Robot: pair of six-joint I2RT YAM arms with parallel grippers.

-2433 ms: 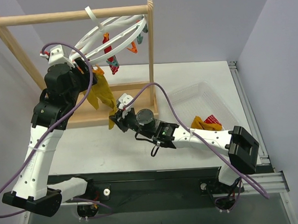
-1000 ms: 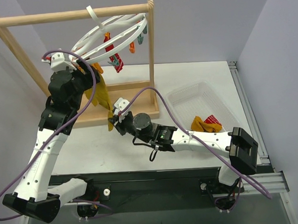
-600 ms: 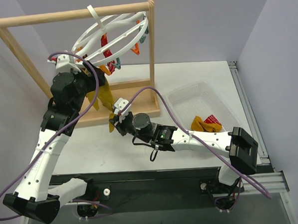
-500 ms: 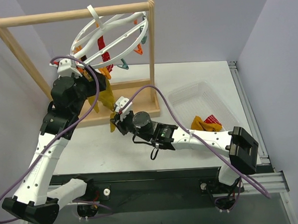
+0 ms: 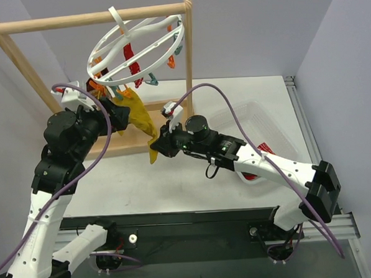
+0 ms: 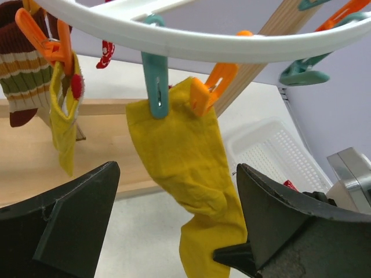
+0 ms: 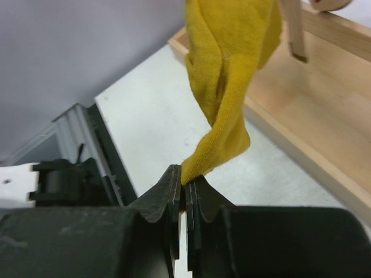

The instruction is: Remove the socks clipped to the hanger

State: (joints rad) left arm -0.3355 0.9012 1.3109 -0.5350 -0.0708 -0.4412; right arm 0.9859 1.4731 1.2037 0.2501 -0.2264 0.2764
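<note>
Right gripper [image 7: 185,176] has moved rightward, pinching the toe of the mustard sock [image 6: 185,156], which runs up-left to the clips [image 6: 156,81] near the open left gripper [image 6: 177,168].

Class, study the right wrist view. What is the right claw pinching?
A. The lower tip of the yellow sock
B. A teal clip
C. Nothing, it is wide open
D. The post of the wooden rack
A: the right claw is shut on the lower tip of the yellow sock, whose top is clipped to the hanger.
</note>
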